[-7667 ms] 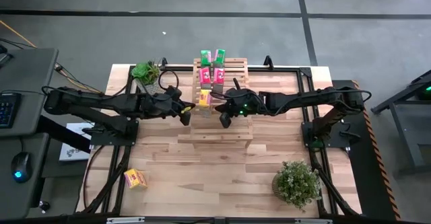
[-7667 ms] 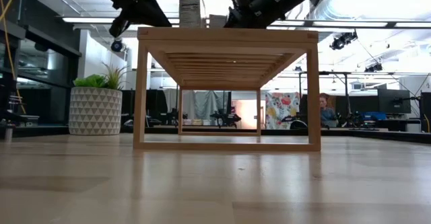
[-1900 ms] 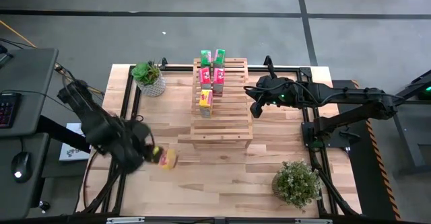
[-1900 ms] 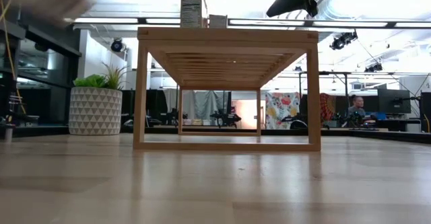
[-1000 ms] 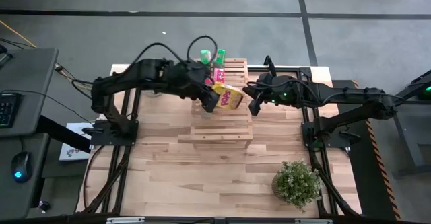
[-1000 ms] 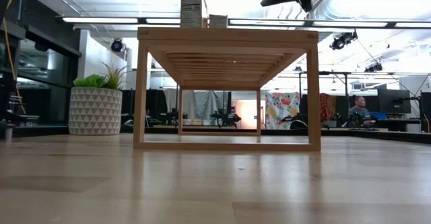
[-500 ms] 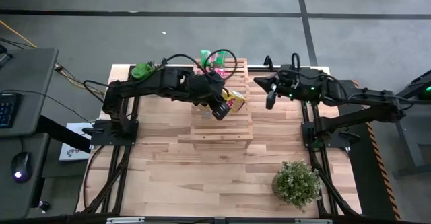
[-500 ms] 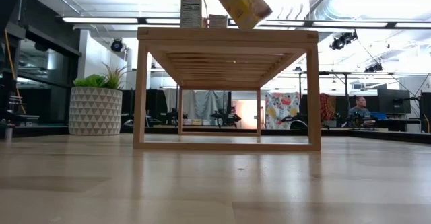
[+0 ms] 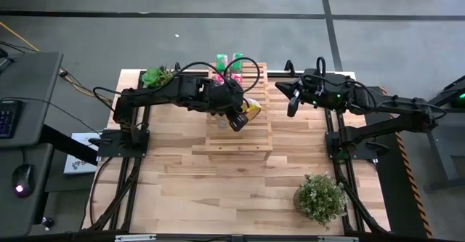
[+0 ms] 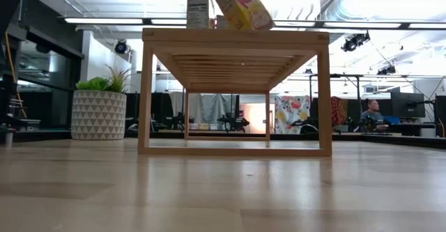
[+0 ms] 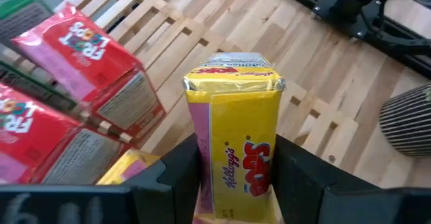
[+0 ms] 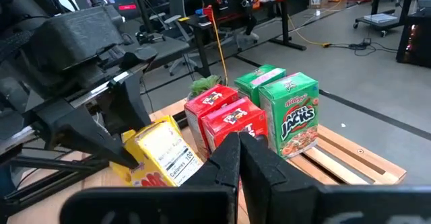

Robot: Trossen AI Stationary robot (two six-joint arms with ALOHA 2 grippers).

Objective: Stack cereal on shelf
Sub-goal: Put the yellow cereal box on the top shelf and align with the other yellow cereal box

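My left gripper reaches over the wooden rack and holds a yellow cereal box, which shows tilted just above the rack's top in the low view. A second yellow box stands on the rack. Behind it stand two red boxes and two green boxes. My right gripper is shut on nothing and hovers off the rack's right side. My left gripper pinches the yellow box between its two fingers, one on each opposite side, at the end nearer the wrist. The fingers slant down from the table's left. The box is tilted with its free end pointing down at the rack. Whether that end touches the slats, I cannot tell.
One potted plant stands at the table's far left corner, by the left arm. Another plant stands near the right front. The rack's lower front step and the tabletop in front of it are bare.
My left gripper has carried the yellow box from the tabletop to above the rack. The box has come into the low view from above and now hangs close over the slats. My right gripper has drawn back toward the table's right edge.
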